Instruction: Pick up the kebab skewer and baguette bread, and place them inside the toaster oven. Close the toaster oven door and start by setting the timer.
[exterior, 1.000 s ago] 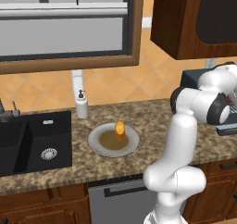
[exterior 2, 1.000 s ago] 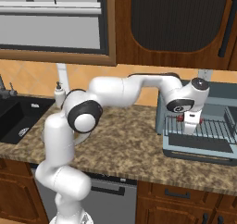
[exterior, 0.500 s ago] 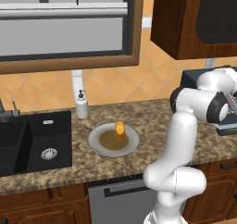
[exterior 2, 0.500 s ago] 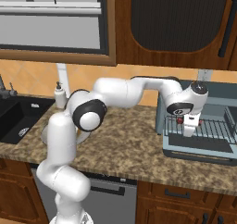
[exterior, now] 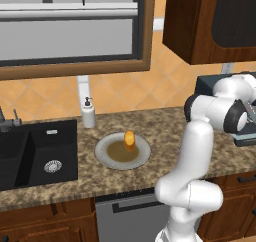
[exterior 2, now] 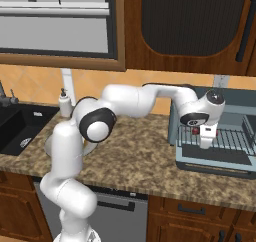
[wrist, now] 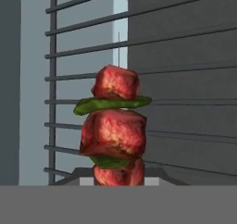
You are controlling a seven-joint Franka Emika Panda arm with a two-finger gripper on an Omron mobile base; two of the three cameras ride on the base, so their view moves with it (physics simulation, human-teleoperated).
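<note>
The kebab skewer, red meat chunks with green slices between, stands up between my gripper's fingers in the hand view. My gripper is shut on it, just above the wire rack of the toaster oven. A red bit of the kebab skewer shows beside the hand. The toaster oven door lies folded down and open. The baguette bread, a stubby orange-yellow piece, stands on the grey plate far left of the oven.
A dark sink is set into the counter at the left, with a white soap bottle to the right of it. Wooden cabinets hang above the oven. Speckled counter runs between plate and oven.
My hand with the skewer has sunk a little toward the wire rack inside the oven. The baguette and plate have not moved.
</note>
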